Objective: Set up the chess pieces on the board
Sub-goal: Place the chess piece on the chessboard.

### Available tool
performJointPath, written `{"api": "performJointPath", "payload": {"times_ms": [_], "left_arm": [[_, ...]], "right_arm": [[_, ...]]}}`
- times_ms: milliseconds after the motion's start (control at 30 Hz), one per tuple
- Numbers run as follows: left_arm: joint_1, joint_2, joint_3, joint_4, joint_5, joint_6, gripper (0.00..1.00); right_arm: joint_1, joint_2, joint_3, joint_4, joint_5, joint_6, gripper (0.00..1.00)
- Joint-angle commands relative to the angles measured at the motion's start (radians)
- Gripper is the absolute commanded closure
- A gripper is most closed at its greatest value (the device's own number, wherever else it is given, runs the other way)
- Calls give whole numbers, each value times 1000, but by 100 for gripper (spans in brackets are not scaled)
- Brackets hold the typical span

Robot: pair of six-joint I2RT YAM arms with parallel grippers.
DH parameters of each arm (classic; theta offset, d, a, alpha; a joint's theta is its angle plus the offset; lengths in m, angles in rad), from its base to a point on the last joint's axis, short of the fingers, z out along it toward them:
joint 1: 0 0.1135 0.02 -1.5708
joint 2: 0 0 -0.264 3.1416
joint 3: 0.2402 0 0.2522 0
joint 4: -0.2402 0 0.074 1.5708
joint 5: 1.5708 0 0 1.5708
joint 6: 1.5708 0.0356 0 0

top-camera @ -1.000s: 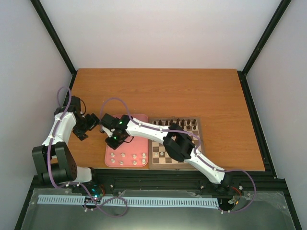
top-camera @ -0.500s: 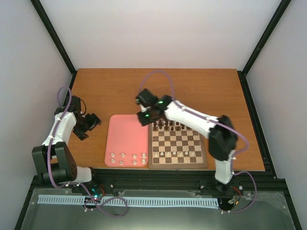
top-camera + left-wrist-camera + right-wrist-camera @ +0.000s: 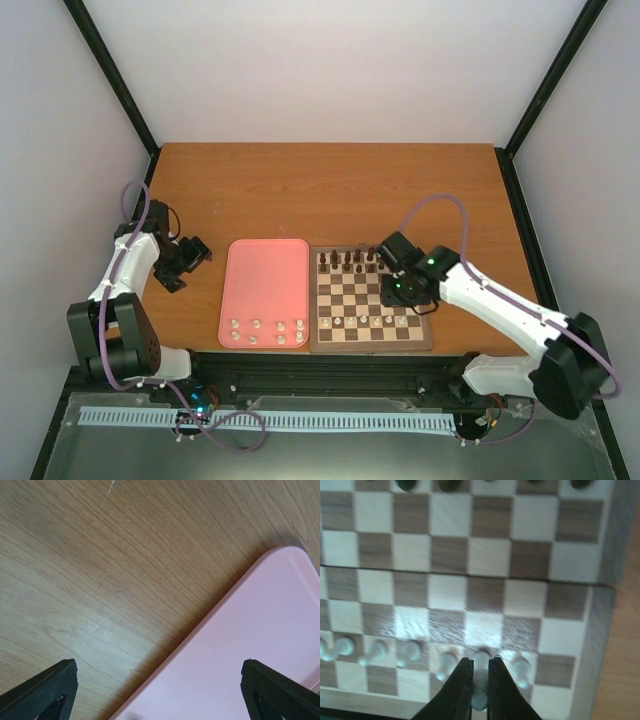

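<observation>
No lettering, numeral, label, brand mark or sign can be read in any view. The square wooden chessboard [image 3: 365, 300] of dark brown and cream squares and the pink rectangular plastic tray [image 3: 265, 280] show plain surfaces only.

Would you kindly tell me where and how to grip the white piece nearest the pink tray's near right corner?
Grip the white piece by its top, coming straight down from above: it stands upright on the pink tray, with neighbours close alongside.
</observation>
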Motion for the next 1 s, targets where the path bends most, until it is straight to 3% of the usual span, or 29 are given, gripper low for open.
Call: {"api": "performJointPath", "payload": {"times_ms": [0, 433, 967], "left_arm": [[6, 14, 28, 2, 15, -14, 0], [5, 7, 29, -8, 14, -11, 0], [5, -4, 26, -14, 9, -6, 0]], "right_arm": [[-44, -115, -102, -69, 52, 149, 97], [-131, -173, -252, -39, 21, 215, 97], [-184, -97, -274, 80, -2, 186, 97]]}}
